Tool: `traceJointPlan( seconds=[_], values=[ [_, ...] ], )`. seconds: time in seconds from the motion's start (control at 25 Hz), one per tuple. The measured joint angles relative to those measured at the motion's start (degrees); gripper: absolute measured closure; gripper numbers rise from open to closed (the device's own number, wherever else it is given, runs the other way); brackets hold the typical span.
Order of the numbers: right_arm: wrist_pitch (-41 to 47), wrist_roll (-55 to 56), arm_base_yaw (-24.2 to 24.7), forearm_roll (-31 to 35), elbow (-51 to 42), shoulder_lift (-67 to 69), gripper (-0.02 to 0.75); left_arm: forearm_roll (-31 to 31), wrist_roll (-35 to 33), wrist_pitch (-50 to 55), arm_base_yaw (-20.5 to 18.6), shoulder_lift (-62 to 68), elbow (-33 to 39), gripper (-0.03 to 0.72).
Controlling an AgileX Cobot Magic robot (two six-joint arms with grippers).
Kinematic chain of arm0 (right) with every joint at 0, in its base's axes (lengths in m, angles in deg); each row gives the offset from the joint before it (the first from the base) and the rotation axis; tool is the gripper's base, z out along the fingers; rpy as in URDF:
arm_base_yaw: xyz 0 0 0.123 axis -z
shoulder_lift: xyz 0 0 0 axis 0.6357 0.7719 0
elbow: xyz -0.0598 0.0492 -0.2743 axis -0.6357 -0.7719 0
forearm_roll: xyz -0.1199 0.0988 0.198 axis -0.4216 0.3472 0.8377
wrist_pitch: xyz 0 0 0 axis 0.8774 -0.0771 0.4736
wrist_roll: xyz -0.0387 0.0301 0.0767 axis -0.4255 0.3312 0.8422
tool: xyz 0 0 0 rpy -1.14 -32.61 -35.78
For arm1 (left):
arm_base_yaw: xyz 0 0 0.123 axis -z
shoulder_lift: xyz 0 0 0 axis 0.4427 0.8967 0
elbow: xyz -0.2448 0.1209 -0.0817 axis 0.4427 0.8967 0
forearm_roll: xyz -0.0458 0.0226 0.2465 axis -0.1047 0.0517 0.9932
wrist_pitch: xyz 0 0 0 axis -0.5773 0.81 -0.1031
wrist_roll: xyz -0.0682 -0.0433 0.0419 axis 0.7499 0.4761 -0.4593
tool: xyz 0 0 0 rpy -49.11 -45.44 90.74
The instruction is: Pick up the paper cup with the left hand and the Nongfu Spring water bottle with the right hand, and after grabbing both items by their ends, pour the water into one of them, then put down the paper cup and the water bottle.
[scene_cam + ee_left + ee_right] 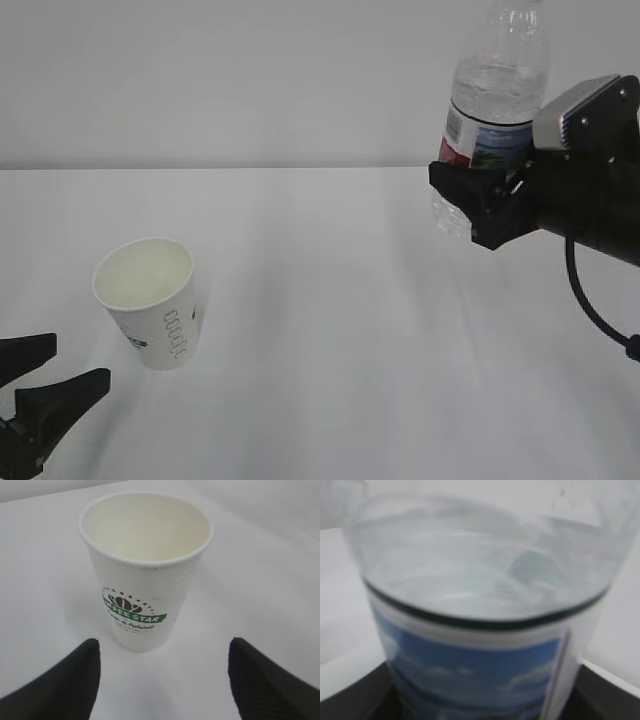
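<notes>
White paper cup (145,570) stands upright on the tabletop (350,330) at twelve o'clock from the spread, empty left tool (162,680); right tool (478,205) is clamped on the raised bottle (492,110).

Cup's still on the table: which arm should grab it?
Left. Its open gripper already faces the paper cup with fingers either side, not yet touching. The right gripper is occupied, holding the water bottle aloft.
</notes>
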Motion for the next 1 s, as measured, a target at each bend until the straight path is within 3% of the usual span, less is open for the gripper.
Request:
traceJointPlan(
  seconds=[0.68,1.0],
  values=[
    [4.7,1.5,0.0,0.2,-8.1,-10.9,0.254,2.3,0.0,0.0,0.0,0.0,0.0,0.104],
    [4.8,1.7,0.0,0.2,-8.2,-10.9,0.254,1.1,-0.1,0.0,0.0,0.0,0.0,0.008]
  ],
)
